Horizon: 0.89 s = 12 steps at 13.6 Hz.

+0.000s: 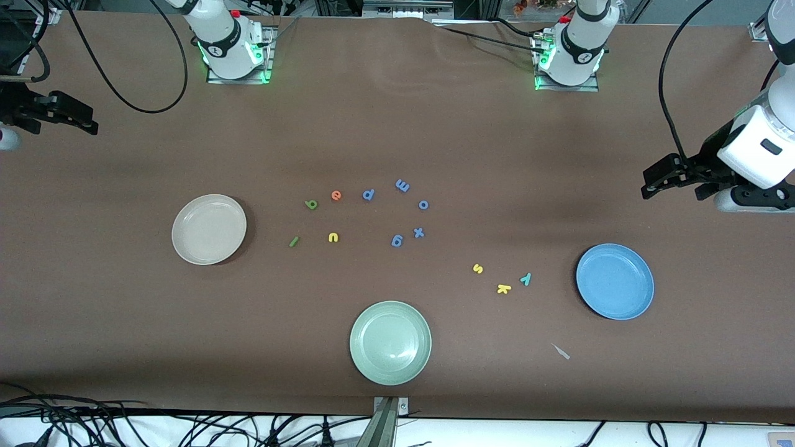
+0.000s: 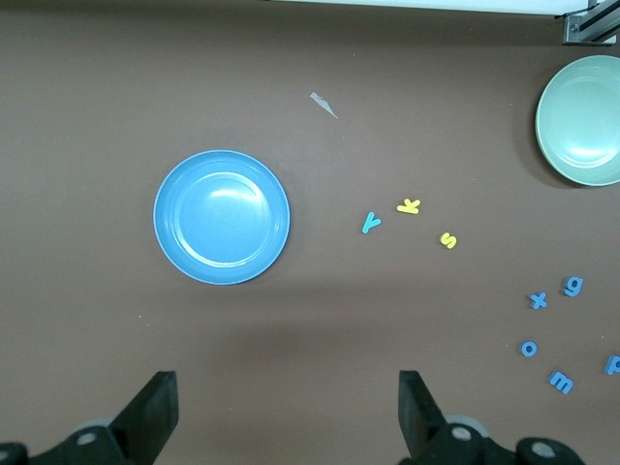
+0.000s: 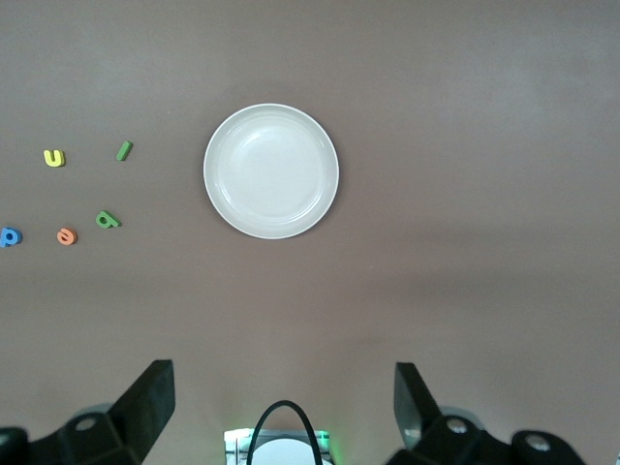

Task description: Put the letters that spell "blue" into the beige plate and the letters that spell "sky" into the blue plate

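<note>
The green b (image 1: 311, 203), orange e (image 1: 336, 195), green l (image 1: 294, 241) and yellow u (image 1: 333, 237) lie on the brown table beside the empty beige plate (image 1: 208, 229). The yellow s (image 1: 477, 268), yellow k (image 1: 504, 288) and teal y (image 1: 526, 279) lie beside the empty blue plate (image 1: 615, 281). My left gripper (image 1: 671, 186) hangs open high over the left arm's end of the table, and its wrist view looks down on the blue plate (image 2: 221, 216). My right gripper (image 1: 65, 124) hangs open high over the right arm's end, looking down on the beige plate (image 3: 271, 170). Neither holds anything.
A pale green plate (image 1: 390, 342) sits near the table's front edge. Blue letters p (image 1: 368, 194), m (image 1: 402, 185), o (image 1: 423, 204), x (image 1: 419, 232) and g (image 1: 397, 240) lie mid-table between the two letter groups. A small pale scrap (image 1: 561, 351) lies nearer the camera than the blue plate.
</note>
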Motion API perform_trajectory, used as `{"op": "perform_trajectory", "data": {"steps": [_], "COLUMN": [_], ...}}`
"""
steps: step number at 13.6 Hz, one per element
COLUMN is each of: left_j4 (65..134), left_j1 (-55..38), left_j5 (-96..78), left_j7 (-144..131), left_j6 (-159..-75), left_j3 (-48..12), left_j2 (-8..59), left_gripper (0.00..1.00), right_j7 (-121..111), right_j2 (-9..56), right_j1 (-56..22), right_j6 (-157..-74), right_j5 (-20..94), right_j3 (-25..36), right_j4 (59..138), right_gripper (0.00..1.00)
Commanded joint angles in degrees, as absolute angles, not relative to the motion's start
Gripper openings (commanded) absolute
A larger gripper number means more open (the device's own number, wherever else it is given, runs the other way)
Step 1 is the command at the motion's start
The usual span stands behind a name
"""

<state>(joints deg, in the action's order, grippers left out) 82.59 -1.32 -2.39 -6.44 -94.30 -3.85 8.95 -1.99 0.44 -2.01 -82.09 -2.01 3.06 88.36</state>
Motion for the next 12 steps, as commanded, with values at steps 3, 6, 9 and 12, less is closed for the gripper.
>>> {"op": "perform_trajectory", "data": {"steps": [3, 6, 9, 12], "left_j4": [81.74, 81.56, 81.56, 81.39], "left_j1": [-1.06, -0.97, -0.62, 0.09], "left_j5": [5.97, 5.71, 3.35, 1.5], "left_j7": [-3.0, -3.25, -3.34, -3.34], "left_j6": [-93.43, -93.52, -93.52, -93.52], "left_j3": [-4.31, -4.39, -4.22, -4.13], "left_j2": [9.23, 9.14, 9.14, 9.14], "left_gripper": [1.0, 1.0, 1.0, 1.0], "right_j7": [-2.55, -2.55, -2.55, -2.55], "right_j2": [0.97, 0.97, 0.97, 0.97], "right_j1": [-2.11, -2.11, -2.11, -2.11], "right_j6": [-81.47, -81.47, -81.47, -81.47], "right_j5": [-1.41, -1.41, -1.41, -1.41], "right_j3": [3.16, 3.16, 3.16, 3.16], "right_j4": [87.01, 87.01, 87.1, 87.1], "right_gripper": [1.0, 1.0, 1.0, 1.0]}}
